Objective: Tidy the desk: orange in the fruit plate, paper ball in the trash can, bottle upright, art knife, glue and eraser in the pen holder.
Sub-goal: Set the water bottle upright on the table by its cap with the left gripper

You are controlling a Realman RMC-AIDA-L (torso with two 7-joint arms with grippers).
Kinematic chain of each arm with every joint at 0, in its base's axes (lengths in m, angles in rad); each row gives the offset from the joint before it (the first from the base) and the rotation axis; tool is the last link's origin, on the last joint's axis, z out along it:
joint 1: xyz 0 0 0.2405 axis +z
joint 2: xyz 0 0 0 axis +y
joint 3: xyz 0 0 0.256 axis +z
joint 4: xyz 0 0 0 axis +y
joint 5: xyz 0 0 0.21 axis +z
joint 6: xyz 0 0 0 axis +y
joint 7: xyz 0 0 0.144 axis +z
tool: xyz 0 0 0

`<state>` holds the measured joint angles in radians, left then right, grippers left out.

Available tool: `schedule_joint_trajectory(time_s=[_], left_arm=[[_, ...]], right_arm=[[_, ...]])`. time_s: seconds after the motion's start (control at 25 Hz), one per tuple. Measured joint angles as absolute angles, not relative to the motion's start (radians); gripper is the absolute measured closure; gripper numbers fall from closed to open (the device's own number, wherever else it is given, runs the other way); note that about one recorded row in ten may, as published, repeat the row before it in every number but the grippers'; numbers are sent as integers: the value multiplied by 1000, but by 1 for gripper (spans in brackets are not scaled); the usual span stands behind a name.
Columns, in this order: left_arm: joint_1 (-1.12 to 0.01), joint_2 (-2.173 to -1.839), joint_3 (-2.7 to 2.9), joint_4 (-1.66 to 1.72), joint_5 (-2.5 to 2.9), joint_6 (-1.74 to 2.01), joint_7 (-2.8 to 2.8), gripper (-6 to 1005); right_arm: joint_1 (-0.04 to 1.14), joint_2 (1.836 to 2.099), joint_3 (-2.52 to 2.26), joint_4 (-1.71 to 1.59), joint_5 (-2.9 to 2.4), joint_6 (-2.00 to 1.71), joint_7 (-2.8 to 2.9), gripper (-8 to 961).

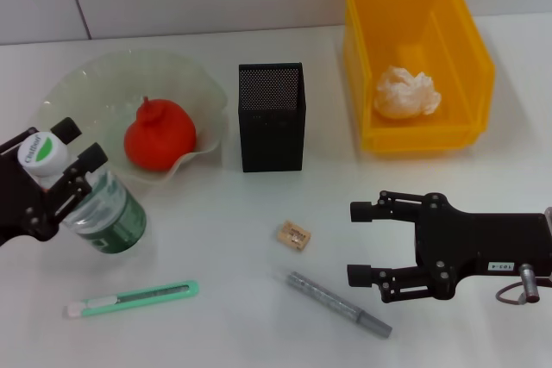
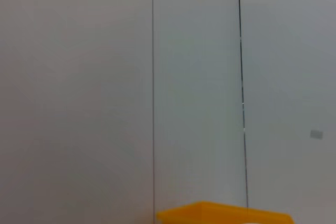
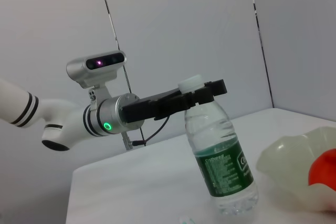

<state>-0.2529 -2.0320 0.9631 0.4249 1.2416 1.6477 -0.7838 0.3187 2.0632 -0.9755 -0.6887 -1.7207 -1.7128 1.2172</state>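
Gripping the one bottle by its neck, left claw; right claw spread apart, empty.

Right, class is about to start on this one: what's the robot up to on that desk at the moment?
It is tidying. The left tool is shut on the neck of the bottle, which stands on the table, slightly tilted. The right tool hovers open near the eraser and a grey pen. The orange already sits in the fruit plate and the paper ball in the trash can. The green art knife lies on the table, outside the pen holder.
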Motion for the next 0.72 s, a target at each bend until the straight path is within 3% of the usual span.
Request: schedule_joint_trajectory(time_s=[0.36,0.72], left_arm=[[-237,-2024,972,478,1259,1582,-814,522],[-253,-2047,966,510,1310,1509,-817,512]], right_arm=[[320,2063,-976,-689,-1721,-1712,1217,118],[327,2066,-983,-689,-1724,-1712,1216,118]])
